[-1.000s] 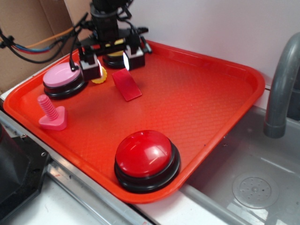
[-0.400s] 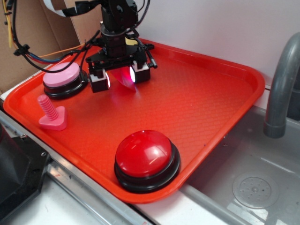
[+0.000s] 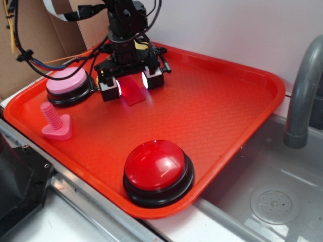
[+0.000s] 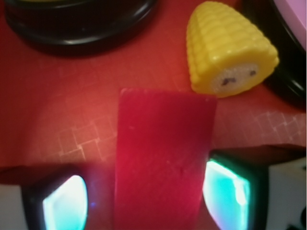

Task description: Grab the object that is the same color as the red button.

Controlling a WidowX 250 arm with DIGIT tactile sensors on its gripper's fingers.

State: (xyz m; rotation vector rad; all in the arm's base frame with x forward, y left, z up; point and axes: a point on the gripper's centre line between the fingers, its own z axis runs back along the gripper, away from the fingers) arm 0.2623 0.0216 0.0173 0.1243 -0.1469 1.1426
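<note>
End effector [image 3: 132,85], upper left of frame, straddles the red tile [image 4: 160,158] with fingers spread, unclenched, placed ready for closing

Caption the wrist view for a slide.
Open gripper straddles the red tile on the tray, toy corn just beyond.
</note>
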